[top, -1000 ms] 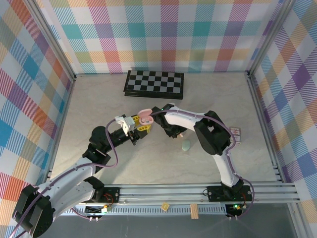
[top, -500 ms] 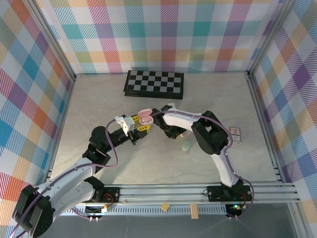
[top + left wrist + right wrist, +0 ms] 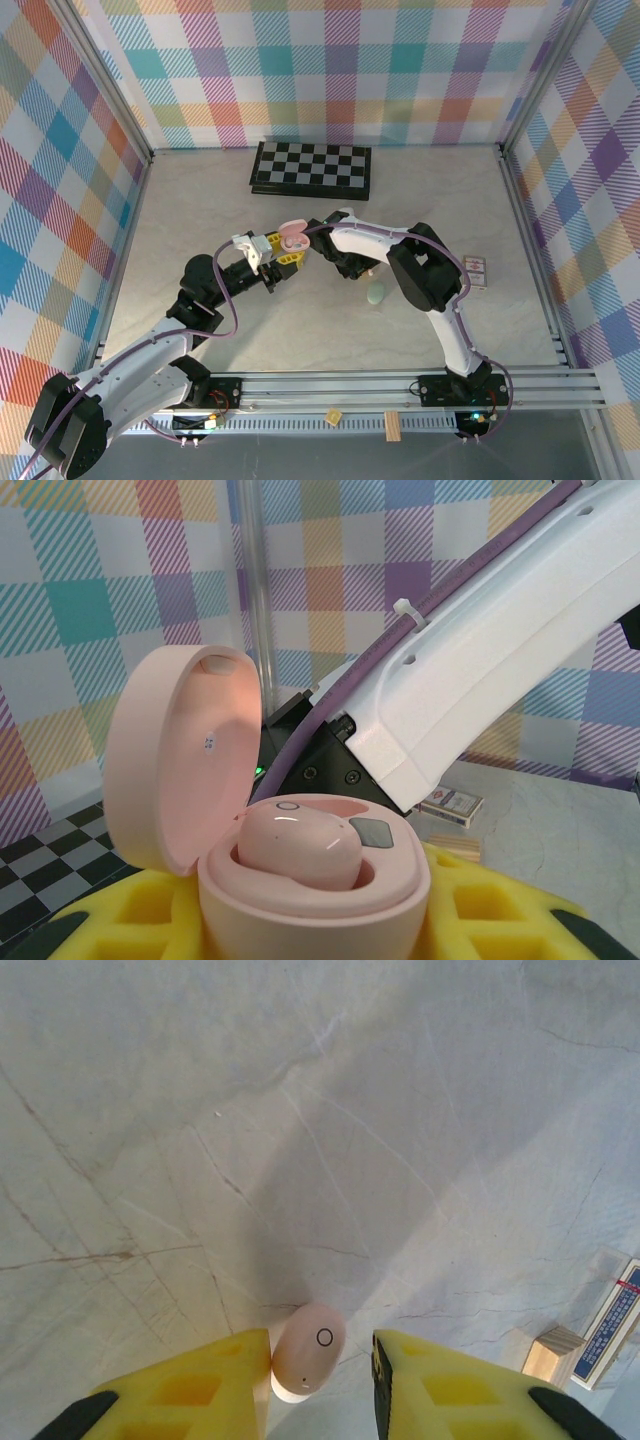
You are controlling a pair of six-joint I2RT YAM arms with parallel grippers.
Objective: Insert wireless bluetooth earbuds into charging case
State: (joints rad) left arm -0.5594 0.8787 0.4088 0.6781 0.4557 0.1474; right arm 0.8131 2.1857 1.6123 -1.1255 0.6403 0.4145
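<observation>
Left arm stretched from 7 o'clock to centre, left pincer point(image 3: 283, 250) clenched on open pink case point(image 3: 310, 905), right arm folded from 5 o'clock, right pincer point(image 3: 320, 1345) closing around pink earbud point(image 3: 306, 1352), low over tabletop point(image 3: 300, 1110)

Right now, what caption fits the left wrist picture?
Open pink case, pink earbud seated inside, gripped between yellow fingers.

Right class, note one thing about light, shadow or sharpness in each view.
Top external: even light, faint shadows on the table. Left wrist: glossy highlight on the pink earbud in the open pink case, crisp. Right wrist: a broad soft shadow crosses the table; the yellow fingers at the bottom edge look slightly soft.
</observation>
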